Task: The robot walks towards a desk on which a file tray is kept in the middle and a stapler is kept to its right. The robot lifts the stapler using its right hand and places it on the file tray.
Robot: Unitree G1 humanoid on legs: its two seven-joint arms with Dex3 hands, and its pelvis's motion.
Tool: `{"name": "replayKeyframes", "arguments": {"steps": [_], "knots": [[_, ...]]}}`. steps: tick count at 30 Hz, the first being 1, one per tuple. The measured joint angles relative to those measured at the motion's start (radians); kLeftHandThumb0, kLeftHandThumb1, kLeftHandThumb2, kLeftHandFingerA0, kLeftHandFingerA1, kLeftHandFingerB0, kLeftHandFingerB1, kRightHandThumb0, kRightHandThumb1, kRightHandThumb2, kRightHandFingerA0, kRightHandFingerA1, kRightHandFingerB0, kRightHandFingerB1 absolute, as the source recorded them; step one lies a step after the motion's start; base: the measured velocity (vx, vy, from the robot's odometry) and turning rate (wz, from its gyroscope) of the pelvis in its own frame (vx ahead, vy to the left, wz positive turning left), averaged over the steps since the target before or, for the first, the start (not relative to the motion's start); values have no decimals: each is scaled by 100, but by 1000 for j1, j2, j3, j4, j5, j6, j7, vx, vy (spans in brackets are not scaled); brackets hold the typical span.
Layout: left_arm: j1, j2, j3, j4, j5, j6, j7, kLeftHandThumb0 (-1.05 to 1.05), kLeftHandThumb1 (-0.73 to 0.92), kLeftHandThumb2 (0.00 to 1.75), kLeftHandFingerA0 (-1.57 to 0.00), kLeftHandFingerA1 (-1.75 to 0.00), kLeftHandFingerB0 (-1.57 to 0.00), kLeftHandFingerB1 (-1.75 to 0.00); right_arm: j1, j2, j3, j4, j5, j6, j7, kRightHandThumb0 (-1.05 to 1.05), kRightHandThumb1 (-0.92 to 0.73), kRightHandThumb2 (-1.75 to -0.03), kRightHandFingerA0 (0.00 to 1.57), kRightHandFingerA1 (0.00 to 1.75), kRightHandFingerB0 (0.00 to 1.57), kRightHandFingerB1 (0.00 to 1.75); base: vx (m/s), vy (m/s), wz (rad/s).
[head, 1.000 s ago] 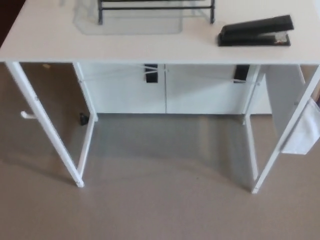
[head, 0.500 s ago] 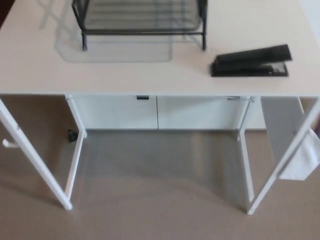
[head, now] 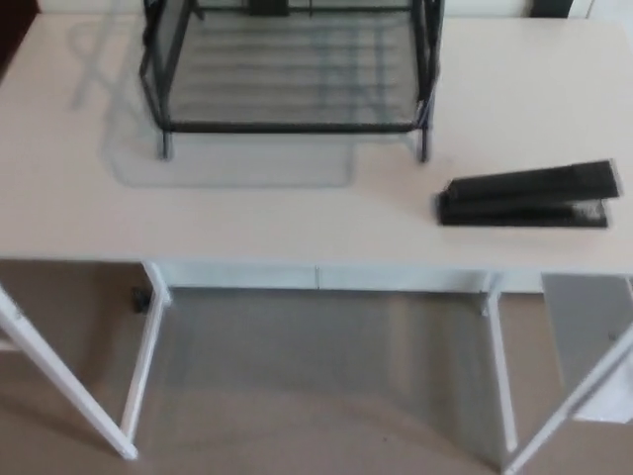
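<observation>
Zero hands show in the head view; their opening cannot be told. Stapler [head: 524, 198] lies flat on the desk [head: 69, 213], at four o'clock of the file tray [head: 287, 127], apart from it. Approach step: stop square to the desk edge, then reach right hand over stapler's middle.

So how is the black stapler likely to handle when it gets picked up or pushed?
The stapler looks rigid and long, lying flat on the desk, so it should slide rather than roll or tip. Its top arm sits slightly raised at the right end, so it may pivot shut under a squeeze. Its smooth dark casing may be slippery.
</observation>
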Motion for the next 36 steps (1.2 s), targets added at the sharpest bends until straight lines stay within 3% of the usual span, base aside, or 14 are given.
{"name": "replayKeyframes", "arguments": {"steps": [1,4,5,6,7,9,14,19,25,26,27,28,31,36], "knots": [[-1,0,1,0,0,0,0,-105,48,111,-16,-87,0,-61,-2,-4,5,4,-4,-1,-8,-61,-55,-56,39,49,10,26,227,-128,-12],[-1,0,2,0,0,0,-1,-105,47,112,-20,-89,0,-62,-10,-4,2,17,-5,-12,-13,-35,-35,-93,6,51,0,50,160,-43,0],[-2,0,2,-1,0,0,-1,-105,70,76,-18,-112,0,-70,-13,-4,2,20,-6,-14,-13,-62,-45,-76,37,56,8,28,91,42,-9],[-4,0,1,-1,0,0,0,-105,48,112,-20,-90,0,-63,-14,-4,1,21,-5,-14,-11,-34,-39,-93,5,51,0,50,93,88,-16],[-4,0,0,-2,0,0,0,-105,72,73,-17,-108,0,-60,-15,-4,-4,22,-2,-14,-8,-49,-54,-58,16,45,10,22,92,112,-18],[-4,0,1,-2,0,0,0,-105,72,73,-18,-109,0,-62,-15,-4,-18,21,5,-14,-1,-34,-39,-94,4,51,0,50,98,162,-16],[-11,-4,2,-3,0,-1,1,-105,70,75,-18,-115,0,-80,-9,1,-34,16,15,-8,8,-53,-55,-56,29,45,10,25,143,257,-7],[-13,10,2,-12,0,-1,1,-105,69,73,-17,-117,0,-81,-4,5,-42,7,21,-4,16,-61,-46,-74,45,61,8,33,73,109,4],[-12,10,1,-11,0,-1,1,-105,48,113,-20,-90,0,-66,3,12,-80,-20,38,4,30,-31,-36,-90,3,51,0,50,53,-55,6],[-12,10,1,-11,0,-1,1,-105,48,112,-20,-89,0,-61,1,12,-86,-19,43,6,35,-48,-49,-57,16,43,10,22,51,-166,6],[-12,10,1,-11,0,-1,2,-105,72,75,-19,-110,0,-60,-1,12,-90,-16,46,7,38,-31,-37,-91,3,51,0,50,-40,-185,12],[-12,7,1,-10,0,-1,3,-105,72,72,-18,-111,0,-62,-4,13,-92,-9,48,8,39,-49,-50,-58,25,45,9,22,32,-246,-34],[-11,1,0,-9,0,-1,5,-105,70,74,-17,-109,0,-63,-14,13,-79,4,46,8,38,-34,-33,-90,6,51,0,50,31,-192,3],[-9,0,1,-8,0,-1,3,-105,71,72,-19,-113,0,-72,-7,10,-69,-7,43,10,39,-61,-44,-74,24,51,6,36,35,-31,-4]]}}
